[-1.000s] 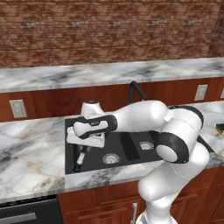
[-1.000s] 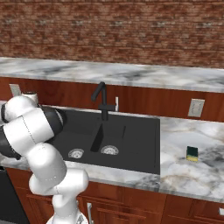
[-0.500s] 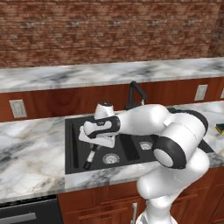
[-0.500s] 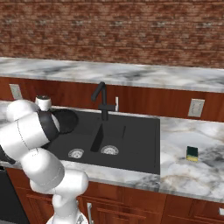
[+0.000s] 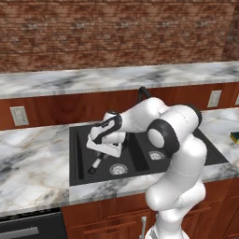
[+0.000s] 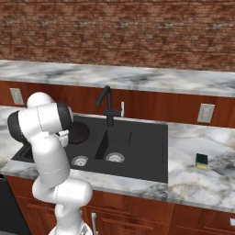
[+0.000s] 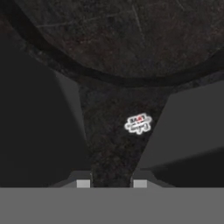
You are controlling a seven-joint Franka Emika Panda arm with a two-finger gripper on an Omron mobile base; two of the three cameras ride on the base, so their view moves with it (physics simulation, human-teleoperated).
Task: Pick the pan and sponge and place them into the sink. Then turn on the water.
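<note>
My gripper (image 5: 103, 145) is shut on the long handle (image 7: 114, 131) of the black pan (image 7: 131, 35). The handle runs between my fingertips (image 7: 83, 183) and the round pan body lies just beyond them. The hand hangs low over the left basin of the black sink (image 5: 77, 156). From the right, the round pan (image 6: 79, 132) shows inside that basin, partly hidden by my arm. The handle's grey tip (image 5: 94, 166) points toward the front. The yellow and green sponge (image 6: 201, 160) lies on the counter right of the sink (image 6: 149, 156). No water comes from the faucet.
The black gooseneck faucet (image 6: 106, 103) stands behind the divider between the basins. Round silver drains (image 6: 114, 157) sit in both basins. Marble counter (image 5: 32, 163) flanks the sink, with a raised ledge and a brick wall behind.
The hand has shifted a little to the right over the left basin, carrying the pan along. The sponge has not moved.
</note>
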